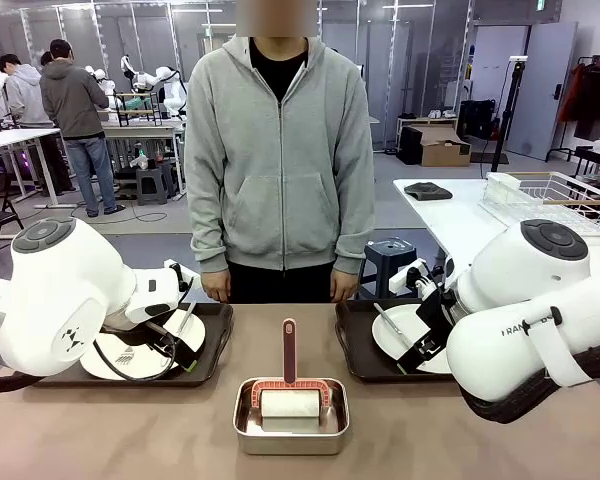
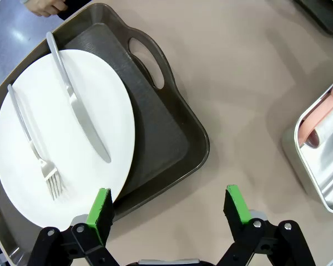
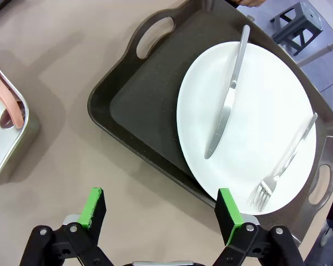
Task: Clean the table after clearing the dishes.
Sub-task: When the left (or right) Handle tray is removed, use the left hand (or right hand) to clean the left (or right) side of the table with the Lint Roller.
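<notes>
The left jaws stand wide and empty, their green pads (image 2: 101, 208) far apart, hovering over the corner of the left tray (image 2: 172, 138) where it meets the bare counter (image 2: 238, 72). The right jaws are just as wide and also hold nothing. Their pads (image 3: 92, 206) hang above the near rim of the right tray (image 3: 139, 111).

There are two trays, dark brown with cut-out handles, one at each side of the tan counter. Each carries one round white plate, the left plate (image 2: 100, 100) and the right plate (image 3: 266, 127). Each plate is set toward one end of its tray, leaving bare tray floor on the side nearer the middle of the counter.

Each plate carries one knife and one fork lying apart from each other - two knives and two forks in all: left knife (image 2: 77, 100), left fork (image 2: 33, 144), right knife (image 3: 227, 105), right fork (image 3: 283, 160).

Between the trays, near the robot's edge, sits one small square steel pan (image 1: 291, 418). In it is one pink-handled tool (image 1: 289, 350) with a white block head, its handle pointing toward the far side.

One person (image 1: 280, 150) in a grey hoodie stands at the far edge, both hands lowered just behind the counter.
</notes>
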Motion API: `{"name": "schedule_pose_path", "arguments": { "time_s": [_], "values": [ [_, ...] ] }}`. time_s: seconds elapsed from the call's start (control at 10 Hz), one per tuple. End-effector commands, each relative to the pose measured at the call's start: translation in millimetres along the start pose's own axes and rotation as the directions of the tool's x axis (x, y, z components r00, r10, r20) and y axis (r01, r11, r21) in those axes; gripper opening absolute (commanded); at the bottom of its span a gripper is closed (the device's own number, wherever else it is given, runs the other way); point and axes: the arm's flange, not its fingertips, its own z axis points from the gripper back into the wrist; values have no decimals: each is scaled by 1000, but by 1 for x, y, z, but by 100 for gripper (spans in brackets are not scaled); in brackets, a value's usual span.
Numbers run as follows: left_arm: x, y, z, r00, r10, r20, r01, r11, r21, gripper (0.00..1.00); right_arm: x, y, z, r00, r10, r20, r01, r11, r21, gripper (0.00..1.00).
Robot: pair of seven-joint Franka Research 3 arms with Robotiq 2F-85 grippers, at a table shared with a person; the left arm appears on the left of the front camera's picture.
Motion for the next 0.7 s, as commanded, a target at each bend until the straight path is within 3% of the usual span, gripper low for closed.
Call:
{"name": "schedule_pose_path", "arguments": {
  "time_s": [0.0,0.3,0.5,0.6],
  "values": [
    [0,0,0,1000,1,0,-1,1000,0,100,0,1,0,1000,-1,0,1,1000,1,100],
    [10,9,8,1000,-5,-10,5,1000,-13,100,13,-13,13,1000,8,8,-8,1000,16,100],
    [27,36,25,998,23,-55,-29,992,-121,100,37,-40,26,999,-41,-23,45,974,223,100],
    [36,51,31,995,15,-97,-40,964,-263,100,50,-51,32,996,-86,-7,84,953,290,100]
  ]
}}
